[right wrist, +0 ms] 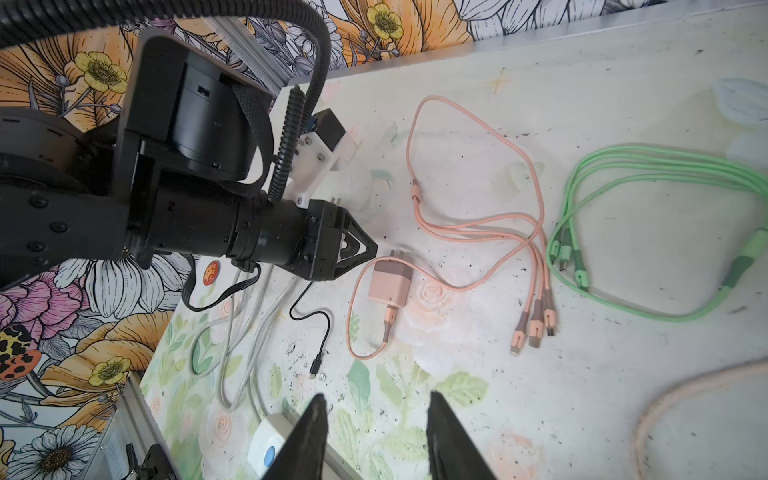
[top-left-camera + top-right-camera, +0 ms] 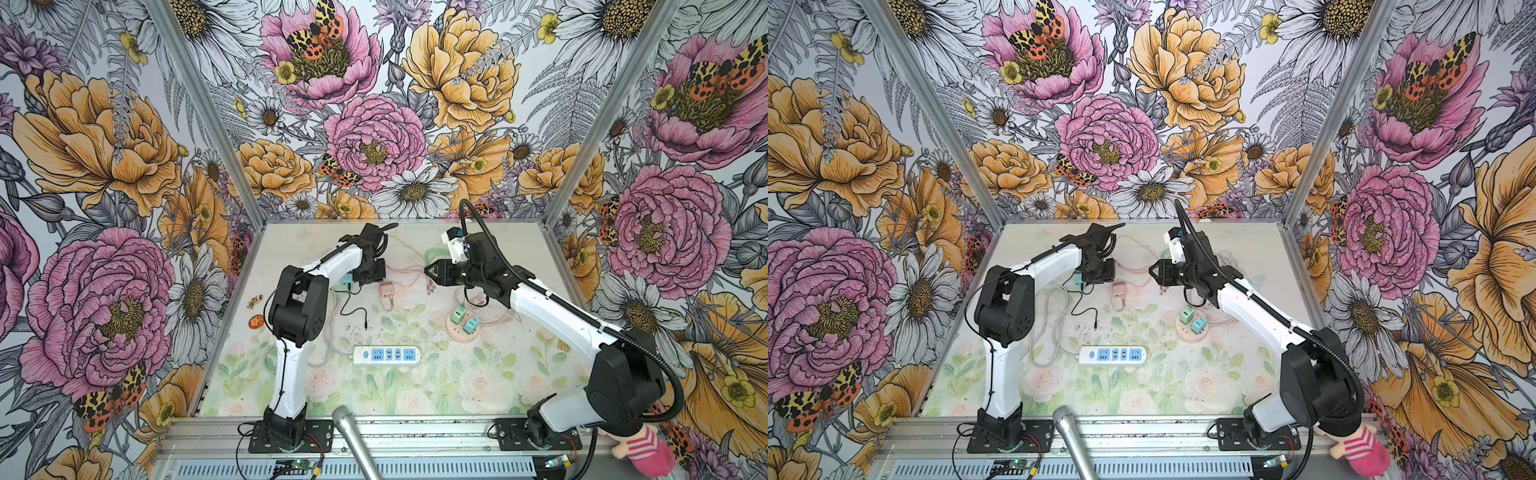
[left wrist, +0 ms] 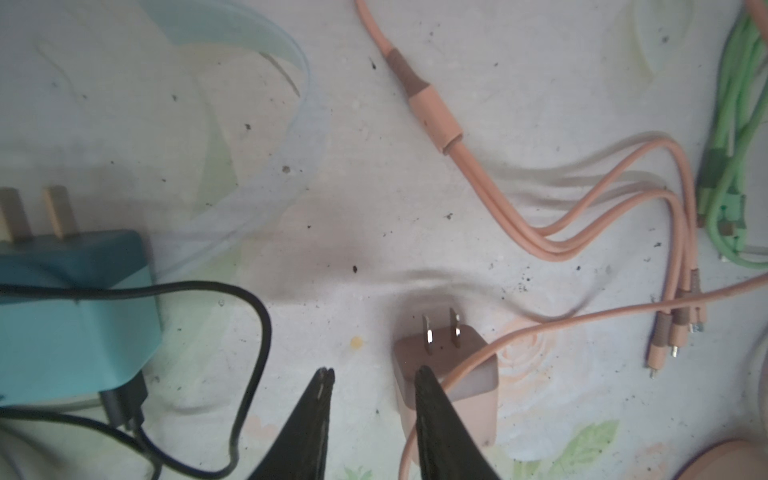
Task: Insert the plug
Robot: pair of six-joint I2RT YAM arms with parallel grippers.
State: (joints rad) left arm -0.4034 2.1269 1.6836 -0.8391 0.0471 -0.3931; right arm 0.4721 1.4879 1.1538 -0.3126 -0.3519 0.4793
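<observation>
Plug (image 3: 473, 395): pink, lay on the table (image 3: 374, 208) just beside my left gripper (image 3: 374, 372), jaws apart, holding nothing; my right gripper (image 1: 376, 397) likewise released. Risk: the cord (image 3: 582, 320) crossing it could snag a closing finger and tip it

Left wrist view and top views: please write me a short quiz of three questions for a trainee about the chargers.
1. True or false: the left gripper holds the pink charger.
2. How many chargers stand in the round socket? A one, B two, C three.
3. Fill in: the cable plugged into the teal charger is ___.
Key: 1 false, the jaws are open and empty; 2 B; 3 black.
</observation>
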